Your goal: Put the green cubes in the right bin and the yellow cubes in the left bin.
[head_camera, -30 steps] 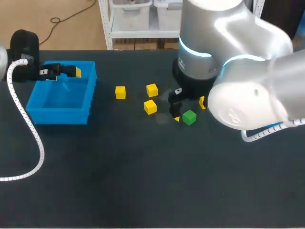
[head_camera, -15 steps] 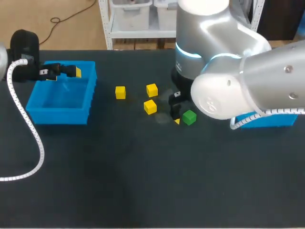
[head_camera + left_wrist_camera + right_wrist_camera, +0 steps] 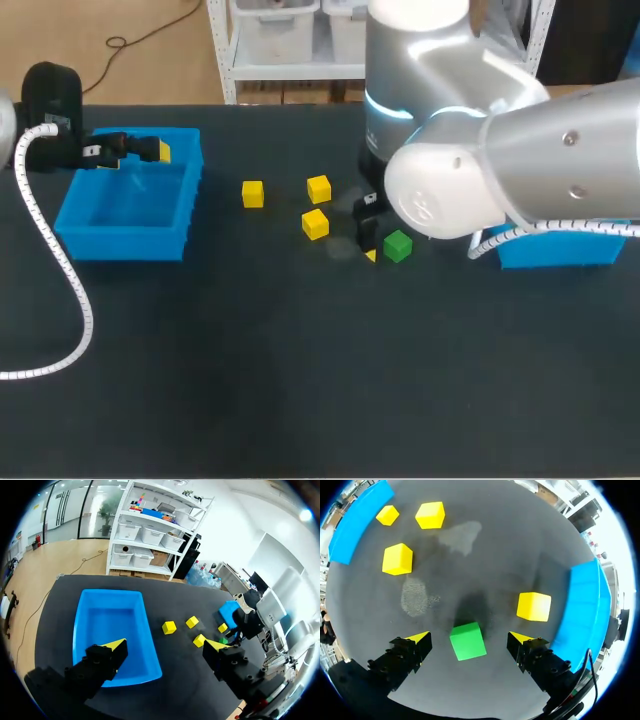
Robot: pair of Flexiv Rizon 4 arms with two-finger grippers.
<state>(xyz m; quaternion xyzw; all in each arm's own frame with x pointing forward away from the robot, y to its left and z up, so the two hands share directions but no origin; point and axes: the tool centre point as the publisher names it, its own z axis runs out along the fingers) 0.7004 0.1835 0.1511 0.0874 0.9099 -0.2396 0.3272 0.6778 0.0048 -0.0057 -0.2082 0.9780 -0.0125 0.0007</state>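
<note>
The right claw is hanging open over the dark counter, its fingers straddling the green cube without touching it, near the right bin. The left claw is hanging open over the left bin. Four yellow cubes are lying on the counter.

The table has a dark, matte top. Two pale smudges mark its surface, one near the other.
</note>
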